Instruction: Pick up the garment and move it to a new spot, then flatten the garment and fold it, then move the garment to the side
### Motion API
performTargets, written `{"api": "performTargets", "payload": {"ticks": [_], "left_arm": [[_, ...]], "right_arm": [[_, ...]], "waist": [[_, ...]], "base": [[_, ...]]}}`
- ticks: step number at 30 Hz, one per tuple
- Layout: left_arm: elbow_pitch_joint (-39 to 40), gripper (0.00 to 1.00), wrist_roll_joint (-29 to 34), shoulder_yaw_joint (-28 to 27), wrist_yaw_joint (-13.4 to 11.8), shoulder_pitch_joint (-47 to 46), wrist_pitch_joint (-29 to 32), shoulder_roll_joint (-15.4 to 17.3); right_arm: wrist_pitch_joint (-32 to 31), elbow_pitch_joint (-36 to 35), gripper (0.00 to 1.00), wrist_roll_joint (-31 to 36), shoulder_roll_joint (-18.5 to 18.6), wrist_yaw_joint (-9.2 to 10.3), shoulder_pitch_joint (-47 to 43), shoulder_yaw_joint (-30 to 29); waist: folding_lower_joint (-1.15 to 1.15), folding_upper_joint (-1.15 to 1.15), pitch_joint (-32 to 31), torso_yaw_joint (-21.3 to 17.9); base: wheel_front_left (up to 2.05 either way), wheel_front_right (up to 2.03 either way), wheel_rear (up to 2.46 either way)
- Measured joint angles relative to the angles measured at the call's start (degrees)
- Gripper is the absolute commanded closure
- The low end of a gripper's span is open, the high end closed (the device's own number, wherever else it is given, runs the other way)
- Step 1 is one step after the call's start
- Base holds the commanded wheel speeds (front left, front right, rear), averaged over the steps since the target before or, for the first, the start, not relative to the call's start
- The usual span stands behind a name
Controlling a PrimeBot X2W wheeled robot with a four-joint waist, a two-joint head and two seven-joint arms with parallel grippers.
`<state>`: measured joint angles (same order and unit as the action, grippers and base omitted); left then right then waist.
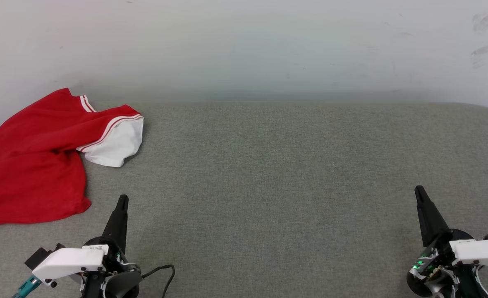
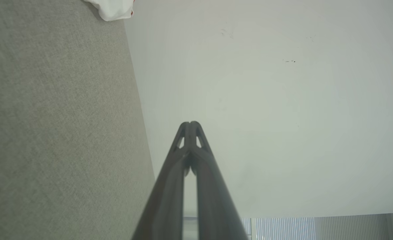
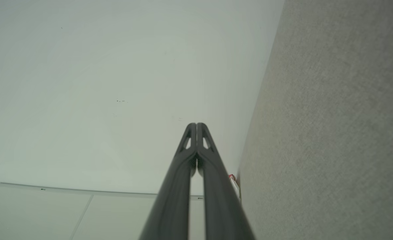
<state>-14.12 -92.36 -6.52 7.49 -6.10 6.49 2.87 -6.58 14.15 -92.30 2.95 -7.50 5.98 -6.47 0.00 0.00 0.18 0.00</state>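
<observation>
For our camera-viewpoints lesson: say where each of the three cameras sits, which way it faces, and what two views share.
Head view: on the robot's head, facing forward and down at the grey fabric surface, white wall and red jersey T-shirt with white sleeve; left gripper and right gripper show, jaws shut.
Left wrist view: on the left wrist, along its shut jaws toward the wall.
Right wrist view: right wrist, likewise.
Shared: both wrist views show wall, surface, T-shirt edge.

Reads as a bare lab or test room, not a home. Grey fabric-covered surface sits flush against a plain white wall with dark scuff marks. Right wrist view shows pale seamed panels; left wrist view shows blind-like vertical slats.
</observation>
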Motion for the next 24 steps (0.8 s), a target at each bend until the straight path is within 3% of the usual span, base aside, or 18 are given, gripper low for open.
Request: {"api": "performTargets", "payload": {"ticks": [8, 9, 11, 12, 13, 24], "left_arm": [[0.0, 1.0, 0.0, 0.01, 0.0, 0.0, -0.01, 0.0], [-0.09, 0.0, 0.0, 0.02, 0.0, 0.02, -0.01, -0.01], [-0.92, 0.0, -0.01, 0.18, 0.0, 0.61, -0.11, -0.07], [-1.45, 1.0, -0.01, 0.25, 0.0, 1.18, -0.11, -0.12], [-2.03, 0.0, -0.01, 0.32, 0.0, 1.66, -0.11, -0.18], [-0.92, 0.0, 3.41, 0.54, -0.01, 2.63, -2.92, -0.25]], "right_arm": [[0.0, 0.0, 1.0, 0.0, 0.0, 0.0, 0.0, 0.01], [0.0, 0.09, 0.0, 0.0, 0.0, 0.0, -0.02, 0.01], [0.0, 0.9, 0.0, 0.01, -0.01, 0.0, -0.71, 0.04], [0.0, 1.44, 1.0, 0.01, -0.02, 0.0, -1.25, 0.03], [0.0, 1.92, 0.0, 0.01, -0.02, 0.0, -1.74, 0.03], [2.82, 1.68, 0.0, 3.7, -0.03, 0.01, -2.77, 0.77]], "waist": [[0.0, 0.0, 0.0, 0.0], [0.0, 0.0, 0.0, 0.0], [0.0, 0.0, 0.0, 0.0], [0.0, 0.0, 0.0, 0.0], [0.0, 0.0, 0.0, 0.0], [0.0, 0.0, 0.1, 0.03]], "base": [[0.0, 0.0, 0.0], [0.0, 0.0, 0.0], [0.0, 0.0, 0.0], [0.0, 0.0, 0.0], [0.0, 0.0, 0.0], [0.0, 0.0, 0.0]]}}
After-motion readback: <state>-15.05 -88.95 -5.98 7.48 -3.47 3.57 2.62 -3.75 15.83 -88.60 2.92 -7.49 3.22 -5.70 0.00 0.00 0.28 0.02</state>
